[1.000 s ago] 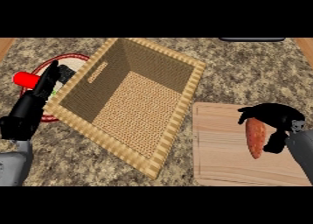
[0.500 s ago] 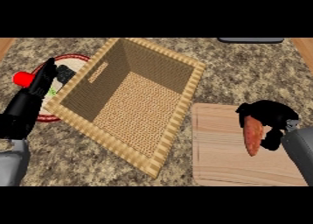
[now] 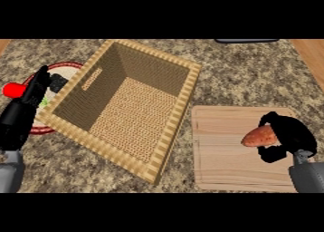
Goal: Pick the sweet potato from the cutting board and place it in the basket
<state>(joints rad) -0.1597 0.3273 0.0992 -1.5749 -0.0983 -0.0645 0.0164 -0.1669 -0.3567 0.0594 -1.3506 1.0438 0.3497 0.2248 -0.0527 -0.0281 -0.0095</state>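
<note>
Right hand (image 3: 290, 138): you had it curled round the sweet potato (image 3: 259, 136).
Sweet potato: above the cutting board (image 3: 228, 158), right of the basket (image 3: 125, 106).
Left hand (image 3: 21, 113): you kept its fingers straight, over the plate (image 3: 41, 129).

The right hand (image 3: 293, 136) curls its fingers and thumb round the sweet potato (image 3: 259, 136) above its grey forearm, while the left hand (image 3: 23, 113) rests open, fingers pointing up.

Orange-brown sweet potato (image 3: 259, 135); tan woven basket (image 3: 171, 131); pale wood cutting board (image 3: 221, 167); speckled counter (image 3: 258, 77).
</note>
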